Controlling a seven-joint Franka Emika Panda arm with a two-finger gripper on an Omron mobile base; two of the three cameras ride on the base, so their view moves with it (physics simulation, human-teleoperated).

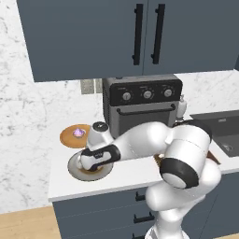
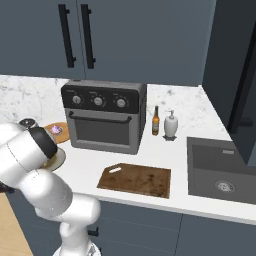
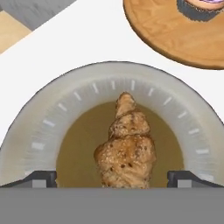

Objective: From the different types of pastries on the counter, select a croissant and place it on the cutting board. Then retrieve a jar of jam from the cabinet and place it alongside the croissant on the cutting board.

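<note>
The croissant (image 3: 127, 144) lies golden brown on a grey-rimmed plate (image 3: 48, 127) with a brown centre, at the counter's left end. My gripper (image 3: 113, 179) hangs open just over it. One fingertip (image 3: 41, 178) stands on each side of the pastry, apart from it. From the left base view the hand (image 1: 88, 161) sits low above that plate (image 1: 74, 172). The wooden cutting board (image 2: 135, 180) lies bare in front of the oven, to the right. The cabinet (image 1: 140, 32) overhead has both doors shut, so the jar of jam is hidden.
A round wooden plate (image 1: 70, 136) with a purple-topped cupcake (image 1: 78, 133) sits just behind the croissant's plate. A dark toaster oven (image 2: 105, 117) stands at the back, with a bottle (image 2: 155, 121) and soap dispenser (image 2: 171, 125) beside it. The sink (image 2: 220, 170) is at right.
</note>
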